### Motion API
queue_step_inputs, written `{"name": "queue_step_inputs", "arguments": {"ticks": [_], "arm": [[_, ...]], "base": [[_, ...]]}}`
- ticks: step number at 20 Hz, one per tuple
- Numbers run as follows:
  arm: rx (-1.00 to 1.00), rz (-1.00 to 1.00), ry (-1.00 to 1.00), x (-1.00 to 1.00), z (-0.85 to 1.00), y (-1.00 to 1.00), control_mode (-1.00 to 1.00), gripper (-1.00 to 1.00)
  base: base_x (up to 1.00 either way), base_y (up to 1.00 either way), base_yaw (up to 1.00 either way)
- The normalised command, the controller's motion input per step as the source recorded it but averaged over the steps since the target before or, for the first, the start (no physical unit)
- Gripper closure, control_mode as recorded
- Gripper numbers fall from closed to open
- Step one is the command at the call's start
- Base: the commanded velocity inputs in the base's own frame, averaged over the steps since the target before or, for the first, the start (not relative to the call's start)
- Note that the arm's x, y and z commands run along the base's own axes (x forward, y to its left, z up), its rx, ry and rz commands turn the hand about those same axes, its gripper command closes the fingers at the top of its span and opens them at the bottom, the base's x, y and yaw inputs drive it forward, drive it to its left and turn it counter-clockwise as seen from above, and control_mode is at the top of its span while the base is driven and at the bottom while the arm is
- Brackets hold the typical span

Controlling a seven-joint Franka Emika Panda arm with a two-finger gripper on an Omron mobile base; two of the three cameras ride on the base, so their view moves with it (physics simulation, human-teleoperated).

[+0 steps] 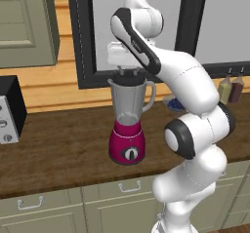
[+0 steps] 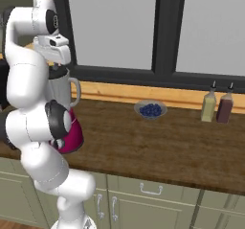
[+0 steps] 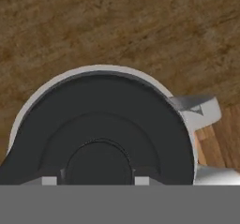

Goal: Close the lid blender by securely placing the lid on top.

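Lid [image 3: 101, 124] sits over the mouth of the blender [image 1: 128, 125], seen in the hand view as a dark round cap covering the jar rim, with a pale edge of the rim showing around its upper side. Its raised centre knob lies between the two fingertips [image 3: 48, 181], which flank it closely on either side; whether they press on it cannot be told from these views. Gripper [image 1: 128, 73] hangs directly above the jar top in the left base view, pointing straight down, its lower end at the dark cap.

Blender stands upright on the wooden counter [image 1: 63, 144], magenta base down, black dial facing the front edge, jar handle [image 1: 151, 94] on the side toward the bowl and bottles. In the right base view the arm covers most of the blender — the jar handle and parts of the jar, its dark cap and the magenta base show.

Other items: a black-and-white appliance [image 1: 10, 110] at the counter's left end, well apart from the blender; a shallow bowl of blue berries [image 2: 150, 109] near the back wall; two bottles [image 2: 216, 106] standing side by side further right — both upright.
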Motion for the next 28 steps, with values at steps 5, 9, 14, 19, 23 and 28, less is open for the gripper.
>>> {"name": "queue_step_inputs", "arguments": {"ticks": [5,9,14,19,23,28], "arm": [[0.0,0.08,0.17,-0.11,-0.53,0.0,-1.0,1.0],[0.0,0.11,0.08,-0.17,-0.59,0.0,-1.0,1.0],[0.0,0.04,0.01,-0.01,-0.15,0.0,-1.0,-1.0],[-0.01,0.0,-0.12,-0.3,0.06,0.0,-1.0,-1.0],[-0.1,0.0,-0.27,-0.82,0.19,0.02,-1.0,-1.0],[-0.15,0.04,-0.23,-0.96,0.0,0.22,-1.0,-1.0]], "base": [[0.0,0.0,0.0],[0.0,0.0,0.0],[0.0,0.0,0.0],[0.0,0.0,0.0],[0.0,0.0,0.0],[0.0,0.0,0.0]]}}
